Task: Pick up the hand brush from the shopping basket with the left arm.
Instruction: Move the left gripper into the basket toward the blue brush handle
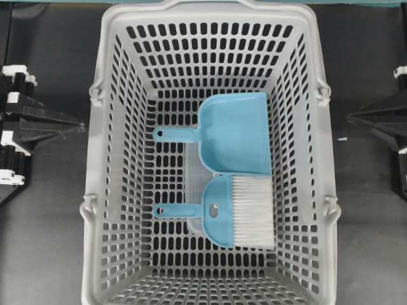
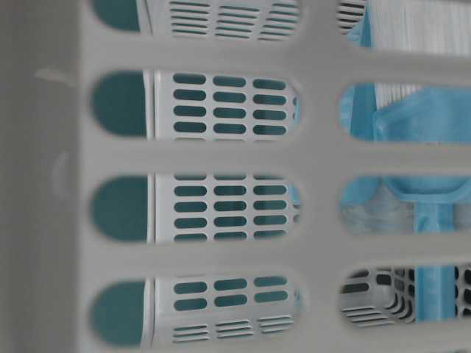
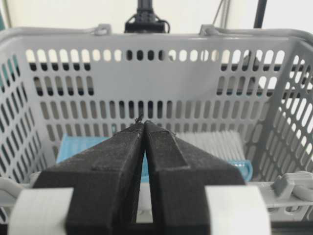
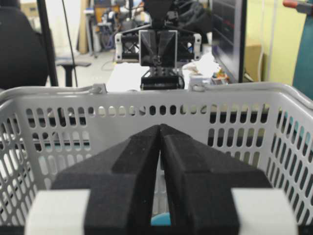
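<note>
No writing or label reads anywhere on these things. The hand brush is light blue, with a fan of white bristles and a slim handle ending in a hole; it lies flat on the floor of the grey shopping basket, just beside the dustpan. My left pincer is clenched on nothing outside the basket wall; my right pincer likewise.

- Legible text, labels, brands, numbers, signs: none.
- Basket, brush, dustpan: plain, unmarked surfaces as far as visible.
</note>
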{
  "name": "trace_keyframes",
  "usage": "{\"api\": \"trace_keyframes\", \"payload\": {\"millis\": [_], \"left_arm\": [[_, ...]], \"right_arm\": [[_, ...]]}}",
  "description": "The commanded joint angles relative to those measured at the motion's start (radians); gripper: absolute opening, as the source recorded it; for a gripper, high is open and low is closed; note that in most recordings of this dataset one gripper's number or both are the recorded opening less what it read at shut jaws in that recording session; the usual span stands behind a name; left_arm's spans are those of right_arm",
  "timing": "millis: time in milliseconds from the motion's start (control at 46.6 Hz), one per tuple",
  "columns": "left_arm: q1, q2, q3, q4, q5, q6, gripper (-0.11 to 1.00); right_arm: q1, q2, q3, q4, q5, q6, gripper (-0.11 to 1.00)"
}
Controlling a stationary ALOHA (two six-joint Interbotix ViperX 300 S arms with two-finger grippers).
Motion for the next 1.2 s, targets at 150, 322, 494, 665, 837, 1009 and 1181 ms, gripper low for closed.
{"api": "trace_keyframes", "payload": {"millis": [150, 322, 494, 665, 837, 1009, 1181], "left_arm": [[-0.002, 0.074, -0.204, 0.041, 0.255, -0.032, 0.0], [-0.028, 0.183, -0.374, 0.043, 0.463, -0.031, 0.0], [-0.06, 0.314, -0.541, 0.043, 0.649, -0.025, 0.0], [-0.098, 0.446, -0.692, 0.043, 0.842, -0.035, 0.0], [-0.112, 0.537, -0.77, 0.041, 0.959, -0.04, 0.0], [-0.112, 0.58, -0.813, 0.041, 0.968, -0.067, 0.0], [-0.11, 0.63, -0.854, 0.041, 1.017, -0.13, 0.0]], "right_arm": [[-0.037, 0.015, -0.011, 0.015, 0.009, 0.012, 0.0], [-0.037, 0.014, -0.044, 0.014, 0.107, 0.014, 0.0], [-0.032, 0.014, -0.107, 0.015, 0.275, 0.015, 0.0], [-0.032, 0.014, -0.173, 0.015, 0.443, 0.011, 0.0], [-0.029, 0.014, -0.186, 0.015, 0.515, 0.009, 0.02], [-0.028, 0.015, -0.184, 0.015, 0.517, 0.015, 0.41], [-0.028, 0.023, -0.184, 0.015, 0.523, 0.015, 0.81]]}}
